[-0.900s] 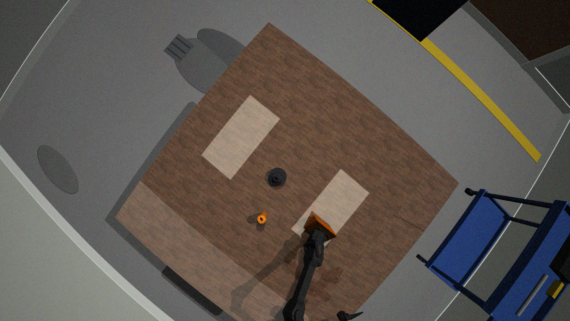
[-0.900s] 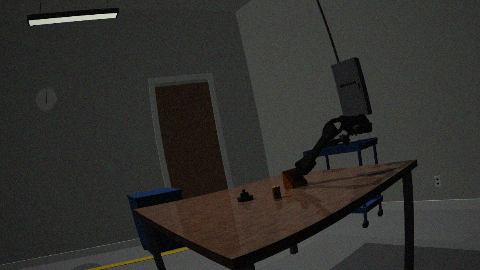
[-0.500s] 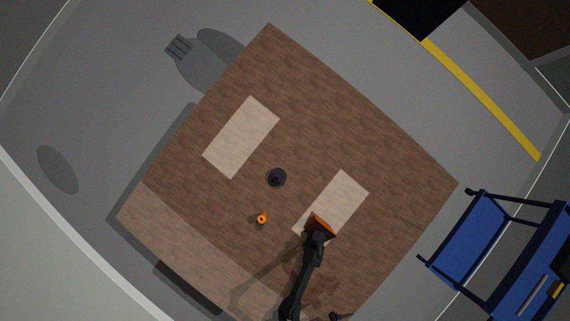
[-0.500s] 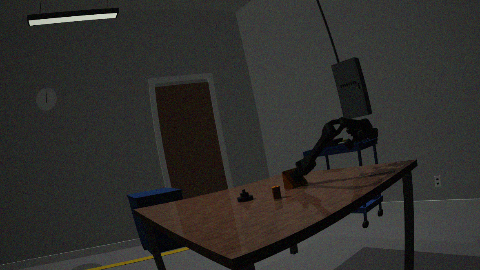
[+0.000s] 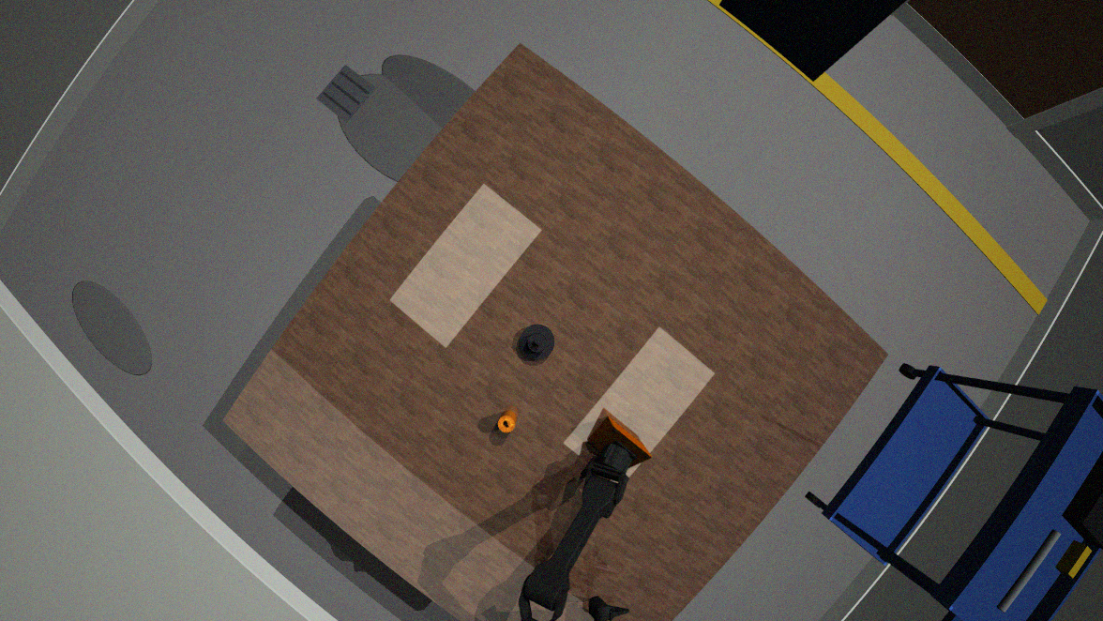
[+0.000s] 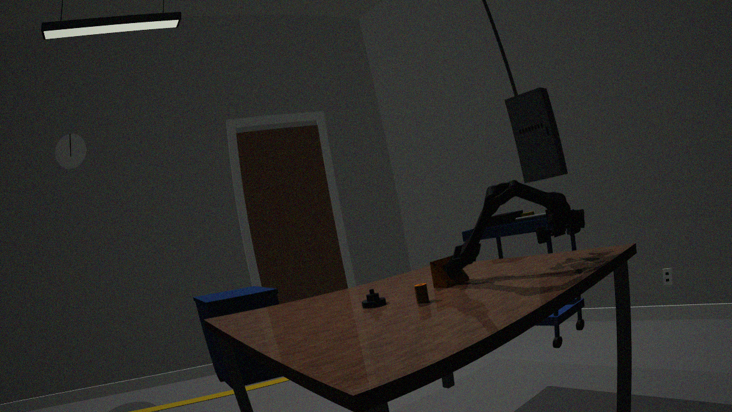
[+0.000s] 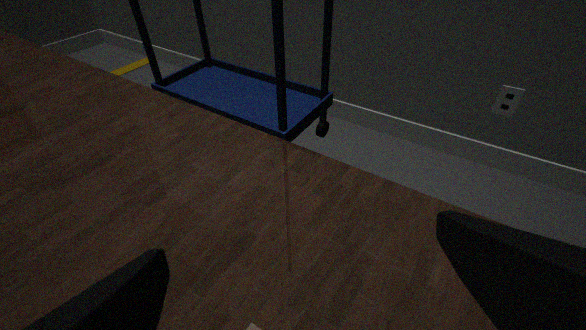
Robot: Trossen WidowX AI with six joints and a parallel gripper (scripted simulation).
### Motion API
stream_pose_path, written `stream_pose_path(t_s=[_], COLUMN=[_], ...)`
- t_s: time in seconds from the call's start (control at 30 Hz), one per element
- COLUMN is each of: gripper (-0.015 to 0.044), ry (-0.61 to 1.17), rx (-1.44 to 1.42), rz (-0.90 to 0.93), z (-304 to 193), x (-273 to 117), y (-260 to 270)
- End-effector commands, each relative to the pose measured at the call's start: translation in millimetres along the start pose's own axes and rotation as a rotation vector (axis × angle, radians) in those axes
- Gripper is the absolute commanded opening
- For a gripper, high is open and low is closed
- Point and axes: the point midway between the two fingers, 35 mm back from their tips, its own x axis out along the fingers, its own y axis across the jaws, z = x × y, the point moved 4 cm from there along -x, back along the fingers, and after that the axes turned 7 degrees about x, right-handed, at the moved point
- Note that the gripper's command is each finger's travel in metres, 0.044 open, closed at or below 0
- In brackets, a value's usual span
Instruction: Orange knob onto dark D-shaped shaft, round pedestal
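The orange knob [image 5: 511, 416] [image 6: 421, 294] stands upright on the table, with its hole facing up. The dark round pedestal [image 5: 545, 337] [image 6: 373, 304] stands a short way from it, with the shaft [image 5: 533, 344] [image 6: 371, 290] sticking up from its middle. Knob and pedestal are apart. My gripper [image 6: 558, 235] [image 7: 303, 241] is open and empty, its two dark fingers wide apart in the wrist view. It is above the table, on the far side of the arm's base from the knob. Neither knob nor pedestal shows in the wrist view. The shaft's flat side cannot be made out.
The arm rises from beside an orange wedge-shaped block [image 5: 628, 442] [image 6: 440, 273] on the wooden table [image 5: 617, 231] [image 6: 327, 348]. Two pale patches lie on the tabletop. A blue cart [image 5: 895, 455] [image 7: 240, 95] stands beyond the table edge.
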Motion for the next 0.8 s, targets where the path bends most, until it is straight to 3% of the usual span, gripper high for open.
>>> stream_pose_path(t_s=[0.0,0.47,0.77], gripper=[0.0440,0.0440,0.0440], ry=[0.112,0.501,0.728], rx=[0.168,0.672,1.068], rz=[-0.124,-0.686,-0.989], z=[-31,-124,-164], x=[-30,-174,-270], y=[-2,23,96])
